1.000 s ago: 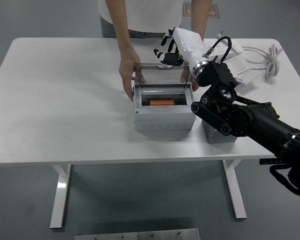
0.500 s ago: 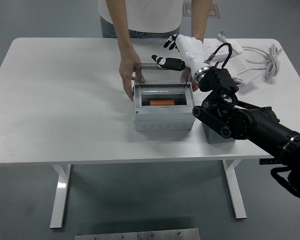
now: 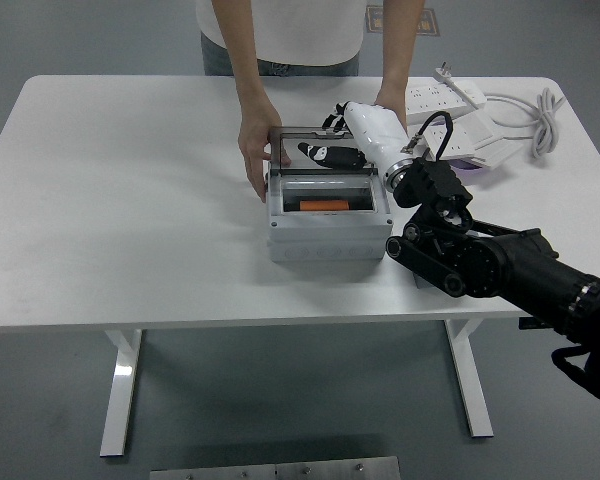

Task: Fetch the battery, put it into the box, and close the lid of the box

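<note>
Battery (image 3: 324,205) lay boxed; the right hand (image 3: 352,135), fingers apparently loose and empty, reached the raised lid (image 3: 320,150), needing a downward push.

You had one worktop (image 3: 130,200) in front of you, carrying one grey box (image 3: 327,232) with one clear lid (image 3: 320,150) and one orange battery (image 3: 325,205) inside. One robot hand (image 3: 352,140) was in view. One person stood opposite, with two hands (image 3: 252,150) showing. There were two white power strips (image 3: 445,97) and one coiled cable (image 3: 542,120).
</note>
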